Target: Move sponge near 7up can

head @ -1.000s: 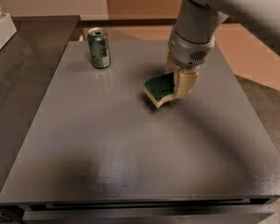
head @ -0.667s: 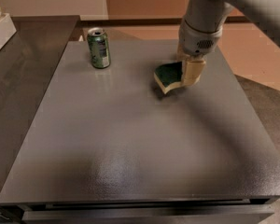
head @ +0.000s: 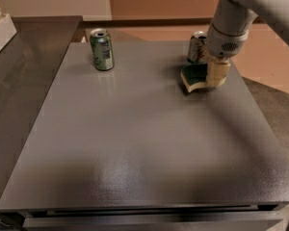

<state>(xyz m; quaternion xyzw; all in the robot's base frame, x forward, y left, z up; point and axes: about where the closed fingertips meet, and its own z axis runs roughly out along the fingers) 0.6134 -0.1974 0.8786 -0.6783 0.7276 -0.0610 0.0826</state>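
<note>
The wavy-edged sponge (head: 194, 76), dark green scouring face over a pale yellow foam layer, sits at the far right of the table, tilted, with its right end caught in the gripper (head: 216, 79). Just behind it, close but apart, stands the whitish-silver 7up can (head: 197, 47) with green and red markings and a silver top. Its lettering is too blurred to read, and the arm partly hides it. Well apart, at the far left of the same surface, stands a darker all-green drink can (head: 102, 50), upright; its label is also unreadable.

The table (head: 135, 143) is a flat, dark grey slab with a dull sheen. A dark counter (head: 24, 71) adjoins it on the left, carrying a white box-like thing (head: 1, 35) at the edge of view. Reddish-brown floor (head: 269, 61) and a pale wall lie beyond.

The robot's light grey arm (head: 231, 23) comes down from the upper right. Its pale fingers (head: 217, 72) pinch the sponge's right end, the jaws closed narrowly onto it.
</note>
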